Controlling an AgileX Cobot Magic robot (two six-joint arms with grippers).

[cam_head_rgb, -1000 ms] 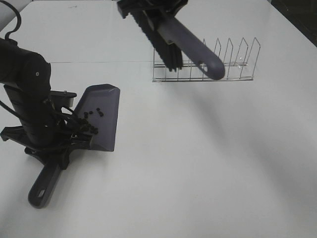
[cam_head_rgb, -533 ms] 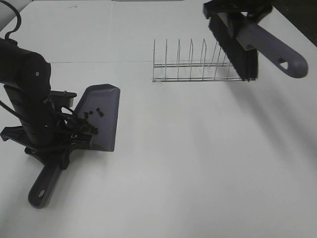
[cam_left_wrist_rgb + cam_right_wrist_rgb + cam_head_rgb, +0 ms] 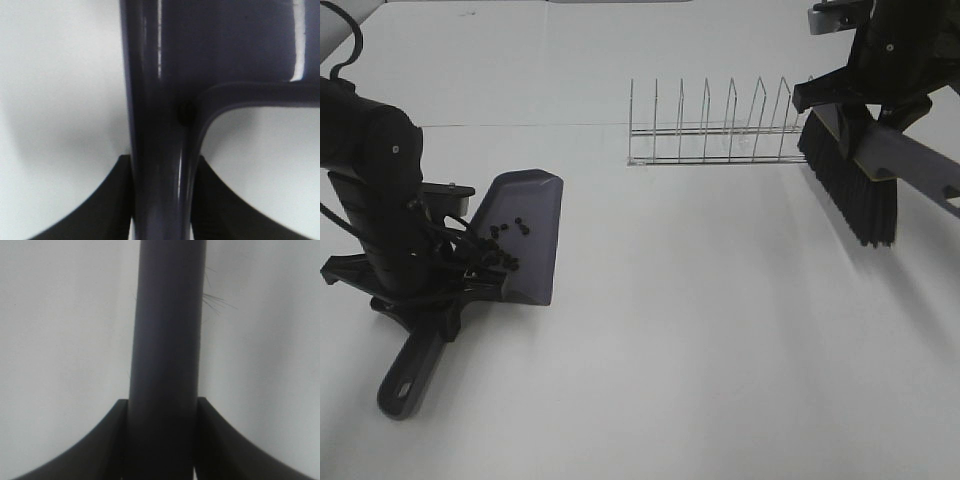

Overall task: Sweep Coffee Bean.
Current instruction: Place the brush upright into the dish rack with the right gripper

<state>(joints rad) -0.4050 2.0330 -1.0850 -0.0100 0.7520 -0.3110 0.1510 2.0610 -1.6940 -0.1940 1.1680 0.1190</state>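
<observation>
Nearest of all, the dustpan's (image 3: 525, 240) grey handle points toward the front edge of the white counter (image 3: 700, 380). The left gripper (image 3: 435, 290) clamps that handle just behind the pan. The left wrist view shows the hold up close: the black fingers (image 3: 107, 210) pinch the glossy handle from both sides, and a small dark spot sits where the handle meets the pan. Whether that spot is a bean or a hole cannot be told.

The high view alone shows the coffee beans (image 3: 502, 245). They lie inside the dustpan as a loose cluster on the side near the gripper, and none is seen on the counter around it.

Farther back and well to the right of the dustpan stands an upright wire rack (image 3: 710, 125). Just past its right end the right gripper (image 3: 870, 90) holds the brush (image 3: 855, 195), bristles down and tilted, above the counter. In the right wrist view the fingers (image 3: 100, 450) press against both sides of the dark brush handle, with a few stray bristles showing beside it.

The counter is plain, matte and evenly lit. Beyond its far right corner a dark strip of room shows.
</observation>
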